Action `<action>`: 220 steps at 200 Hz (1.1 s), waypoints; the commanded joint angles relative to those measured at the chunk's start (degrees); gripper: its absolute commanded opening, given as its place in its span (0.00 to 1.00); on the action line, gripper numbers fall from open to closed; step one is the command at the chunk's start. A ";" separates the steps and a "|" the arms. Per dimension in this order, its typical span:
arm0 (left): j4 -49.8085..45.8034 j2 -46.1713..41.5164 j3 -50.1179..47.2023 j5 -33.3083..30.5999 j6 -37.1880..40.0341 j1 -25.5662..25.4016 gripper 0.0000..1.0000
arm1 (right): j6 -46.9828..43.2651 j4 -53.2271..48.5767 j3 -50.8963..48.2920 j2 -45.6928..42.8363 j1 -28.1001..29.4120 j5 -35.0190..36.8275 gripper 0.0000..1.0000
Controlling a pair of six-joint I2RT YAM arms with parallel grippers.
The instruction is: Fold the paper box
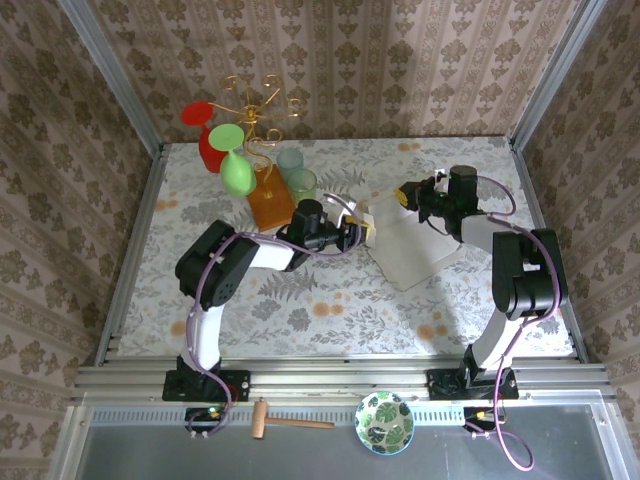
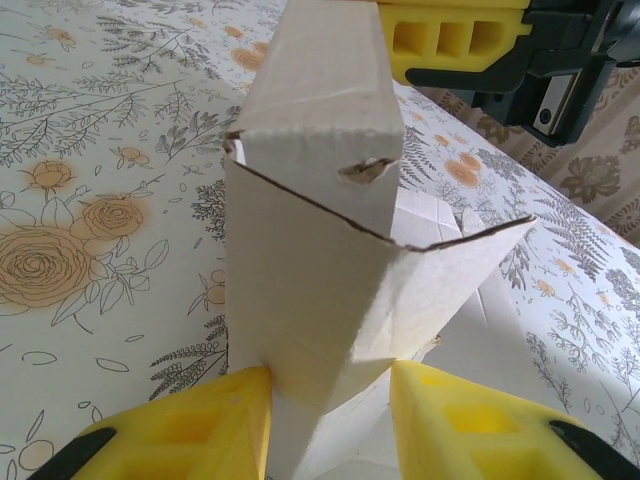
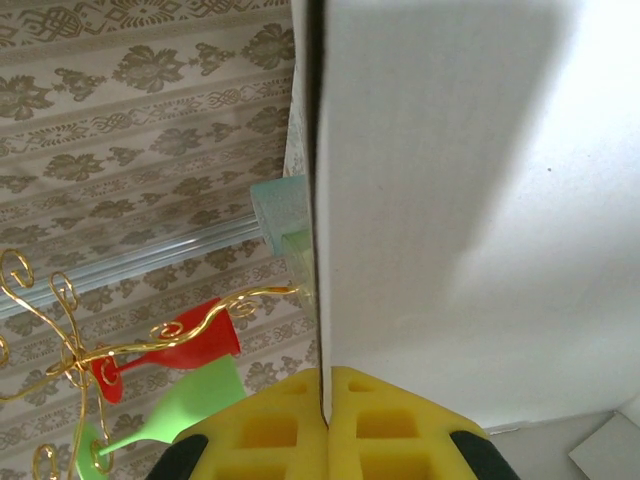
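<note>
**Box** point(image 1: 415, 248): pale card, part folded, lying on the right half of the worktop point(image 1: 300, 300), between my two claws. One flat panel is resting on the floral cloth. Flaps at its far-left edge are standing up.

**Left claw** point(image 2: 330, 400): I am holding it part-way open, with the yellow pads point(image 2: 240, 400) on either side of an upright folded corner of the box point(image 2: 320, 260). The card is in the gap, but the pads have not closed on it, so I am not gripping it yet. A small tear is showing near the top of the fold.

**Right claw** point(image 3: 325, 390): I am pinching it closed on a thin wall of the box point(image 3: 450, 180). The card's edge is running straight down between the pads. Seen from above, this claw point(image 1: 405, 195) is sitting at the box's far corner, facing my left claw point(image 1: 355, 235) and near it.

**Other items:**
- A gold wire rack point(image 1: 262, 105) is carrying a red glass point(image 1: 205, 135) and a green glass point(image 1: 235, 172).
- Two pale cups point(image 1: 297, 175) and an orange block point(image 1: 268, 200) are standing beside the rack, left of the box.
- A mallet point(image 1: 285, 423) and a leaf-patterned bowl point(image 1: 384, 422) are lying on the near ledge.
</note>
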 commanded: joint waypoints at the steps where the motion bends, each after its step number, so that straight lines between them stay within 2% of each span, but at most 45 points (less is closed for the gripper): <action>1: -0.68 1.00 2.04 -2.25 1.32 -0.85 0.36 | 1.63 3.31 -1.53 1.51 0.23 -3.01 0.00; 118: -2.49 1.31 2.37 -13.65 3.25 -2.92 0.41 | 3.41 12.21 -6.20 2.50 0.25 -3.31 0.00; 178: -4.61 1.81 3.70 -18.58 4.61 -4.02 0.42 | 3.84 12.48 -6.20 3.18 0.26 -3.31 0.00; 220: -5.85 2.69 5.24 -23.42 4.31 -4.77 0.36 | 4.90 14.32 -6.98 3.64 0.26 -3.26 0.00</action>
